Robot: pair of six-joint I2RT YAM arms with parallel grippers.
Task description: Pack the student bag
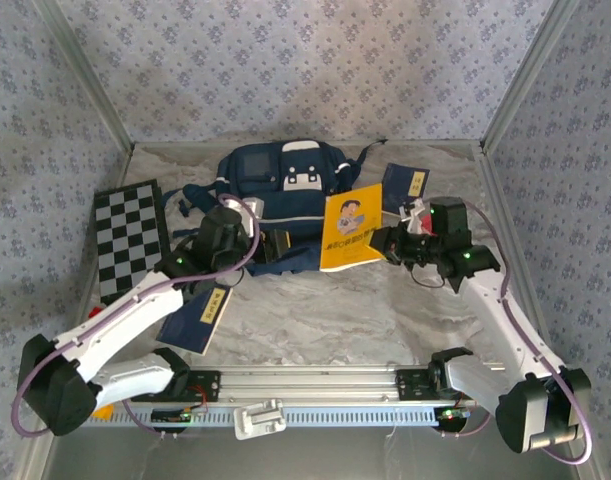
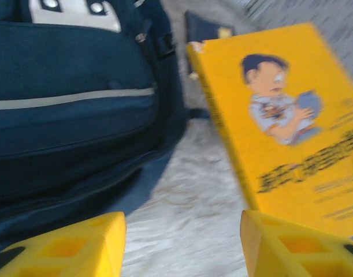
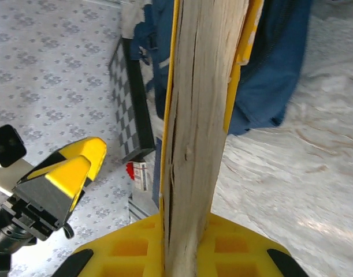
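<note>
The student bag (image 1: 275,180) lies at the back middle of the table, white patch and buckles on top. In the left wrist view its front pocket with the light stripe (image 2: 72,104) is close on the left. A yellow book (image 1: 350,228) with a cartoon figure stands tilted just right of the bag. My right gripper (image 1: 382,240) is shut on it, and the book's page edge (image 3: 199,86) runs up between the yellow fingers (image 3: 124,248). My left gripper (image 1: 263,243) is open over bare table, nothing between its jaws (image 2: 182,231), with the bag to its left and the yellow book (image 2: 280,115) to its right.
A black-and-white checkerboard (image 1: 130,240) lies flat at the left. One flat navy booklet with a yellow label (image 1: 197,315) lies by the left arm, another (image 1: 407,185) behind the book. A small red-and-white box (image 3: 140,173) sits near the front rail.
</note>
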